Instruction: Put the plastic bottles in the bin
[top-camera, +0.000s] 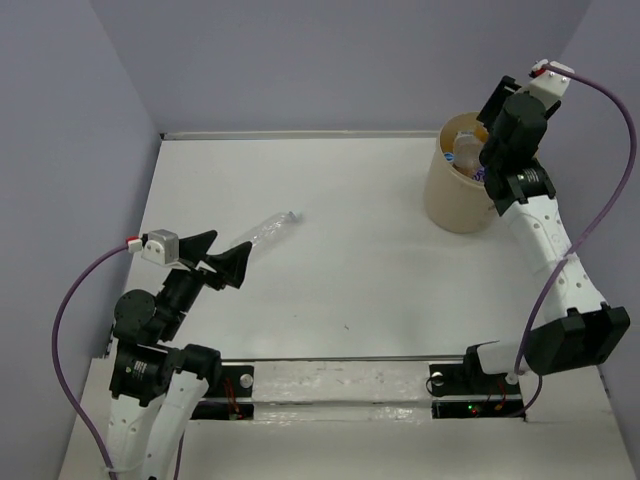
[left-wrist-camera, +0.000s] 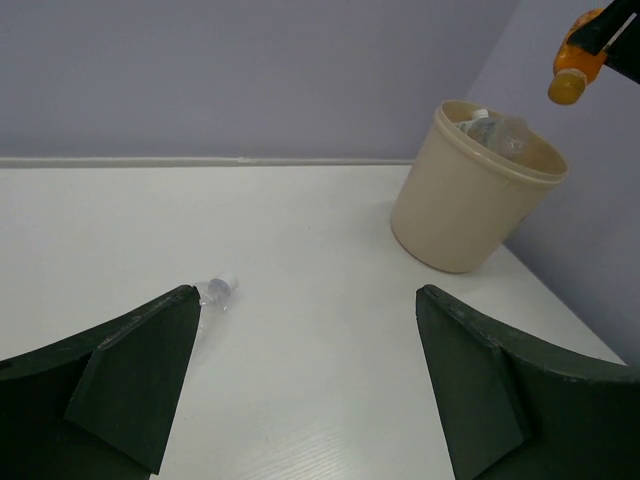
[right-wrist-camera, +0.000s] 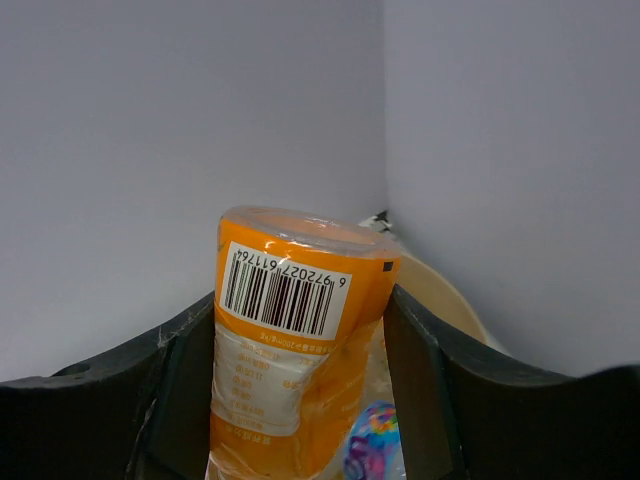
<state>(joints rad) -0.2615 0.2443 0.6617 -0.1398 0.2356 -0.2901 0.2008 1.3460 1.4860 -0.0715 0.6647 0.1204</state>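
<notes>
**Containers.** One large round tan plastic bin (top-camera: 455, 205) stands directly below the right claw (top-camera: 490, 152). Clear plastic bottles (top-camera: 467, 148) lie inside it. At least two show above the rim, and the full number cannot be told.

**Count.** There are one bin and one orange-labelled plastic bottle (right-wrist-camera: 300, 370) in the right claw. One slim clear plastic bottle (top-camera: 268, 231) lies on its side on the white table (top-camera: 350, 270).

**Right claw.** It is clamped on the orange-labelled bottle, one finger pressed to each side, with the barcode facing the wrist camera. The bottle hangs above the bin, clear of its rim.

**Left claw** (top-camera: 225, 255). Its fingers are spread wide with nothing between them. The slim clear bottle lies just ahead, nearer the left finger, with its cap pointing away from the claw. The bin is well ahead, toward the right finger.

**Arm pose.** The right arm rises from its base and its wrist bends down over the bin. The left arm is folded low, with its claw aimed across the table.
</notes>
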